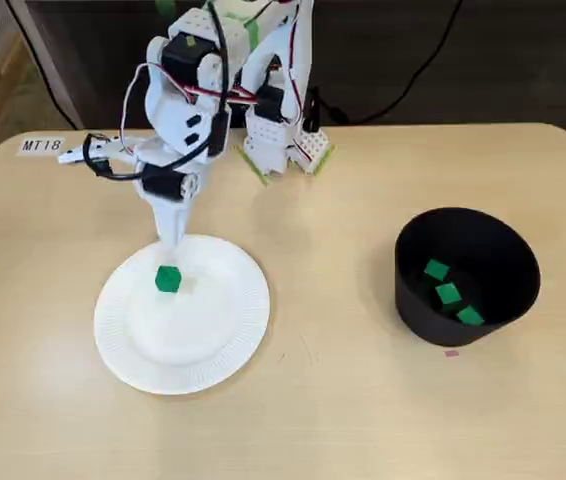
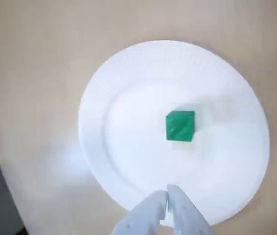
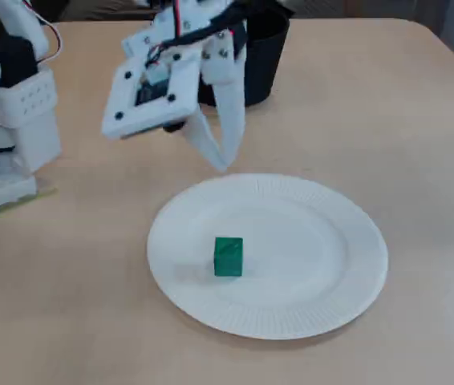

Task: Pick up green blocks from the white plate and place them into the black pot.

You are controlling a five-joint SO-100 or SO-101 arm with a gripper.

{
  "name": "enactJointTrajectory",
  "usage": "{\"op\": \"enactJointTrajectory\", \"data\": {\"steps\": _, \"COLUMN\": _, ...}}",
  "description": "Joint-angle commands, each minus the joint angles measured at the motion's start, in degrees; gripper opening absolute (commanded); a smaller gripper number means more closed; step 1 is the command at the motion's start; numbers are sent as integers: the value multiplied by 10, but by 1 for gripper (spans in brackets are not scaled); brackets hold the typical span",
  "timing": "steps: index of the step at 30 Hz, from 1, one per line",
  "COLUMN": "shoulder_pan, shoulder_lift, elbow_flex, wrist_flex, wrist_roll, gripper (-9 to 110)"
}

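Observation:
One green block [image 1: 168, 279] [image 2: 180, 126] [image 3: 228, 257] lies on the white plate [image 1: 213, 345] [image 2: 128, 73] [image 3: 323, 265]. The black pot [image 1: 483, 255] [image 3: 263, 60] stands on the right in a fixed view and holds three green blocks [image 1: 448, 294]. My gripper [image 1: 172, 237] [image 2: 168, 192] [image 3: 224, 164] hangs just above the plate's rim, a short way from the block, with its white fingers closed together and nothing between them.
The arm's white base [image 1: 283, 140] [image 3: 6, 136] is mounted at the table's back edge. A label reading MT18 [image 1: 41, 146] is stuck at the back left corner. A small pink mark [image 1: 451, 352] sits in front of the pot.

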Motion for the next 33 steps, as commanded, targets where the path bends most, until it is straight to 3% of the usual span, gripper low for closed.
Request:
{"op": "enactJointTrajectory", "data": {"steps": 1, "shoulder_pan": 17, "shoulder_lift": -23, "elbow_flex": -2, "wrist_flex": 18, "wrist_roll": -27, "gripper": -2}}
{"op": "enactJointTrajectory", "data": {"steps": 9, "shoulder_pan": 24, "shoulder_lift": -109, "elbow_flex": -9, "wrist_flex": 11, "wrist_roll": -62, "gripper": -2}}
{"op": "enactJointTrajectory", "data": {"steps": 14, "shoulder_pan": 40, "shoulder_lift": -121, "elbow_flex": -9, "wrist_flex": 16, "wrist_roll": -84, "gripper": 21}}
{"op": "enactJointTrajectory", "data": {"steps": 18, "shoulder_pan": 44, "shoulder_lift": -141, "elbow_flex": -9, "wrist_flex": 11, "wrist_roll": -96, "gripper": 29}}
{"op": "enactJointTrajectory", "data": {"steps": 33, "shoulder_pan": 45, "shoulder_lift": -214, "elbow_flex": -38, "wrist_flex": -48, "wrist_roll": -119, "gripper": 30}}
